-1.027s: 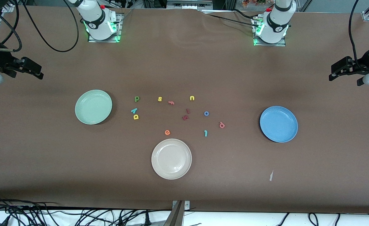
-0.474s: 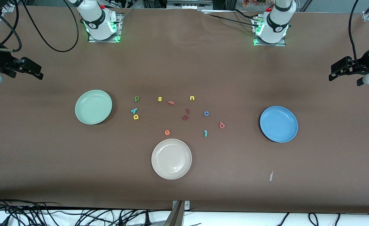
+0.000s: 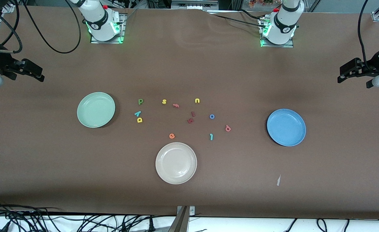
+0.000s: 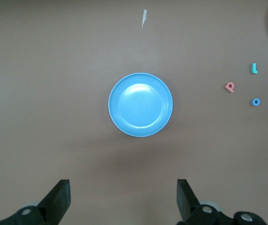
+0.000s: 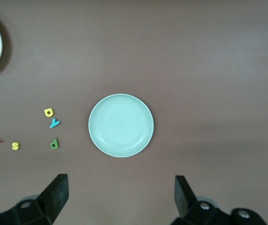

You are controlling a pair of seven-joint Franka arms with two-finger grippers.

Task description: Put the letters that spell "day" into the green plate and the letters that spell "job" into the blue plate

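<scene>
A: Plates first. Round pale mint-green plate (image 3: 96, 110) toward the right arm's end of the brown table (image 3: 189, 58), nothing in it. Round medium-blue plate (image 3: 286, 127) toward the left arm's end, also bare. Round cream-white plate (image 3: 176, 163) between them, nearer the front camera.

B: Letters all on the table, between the green and blue plates. Dark green foam d (image 3: 140, 101), teal foam y (image 3: 138, 113) and yellow foam a (image 3: 139, 120) cluster just beside the green plate, none touching it.

A: Blue foam ring o (image 3: 212, 116), salmon-pink foam b (image 3: 228, 128) and teal hooked foam j (image 3: 211, 137) sit nearer the blue plate, apart from it.

B: Strays mid-table: yellow foam s (image 3: 164, 101), yellow foam u (image 3: 197, 101), salmon foam f (image 3: 175, 105), two dark red foam letters (image 3: 191, 117), orange foam e (image 3: 172, 136).

A: Left gripper (image 4: 123, 199) hangs high over the blue plate, fingers (image 4: 59, 199) wide apart, holding nothing.

B: Right gripper (image 5: 121, 197) over the green plate, jaws likewise spread and empty.
</scene>
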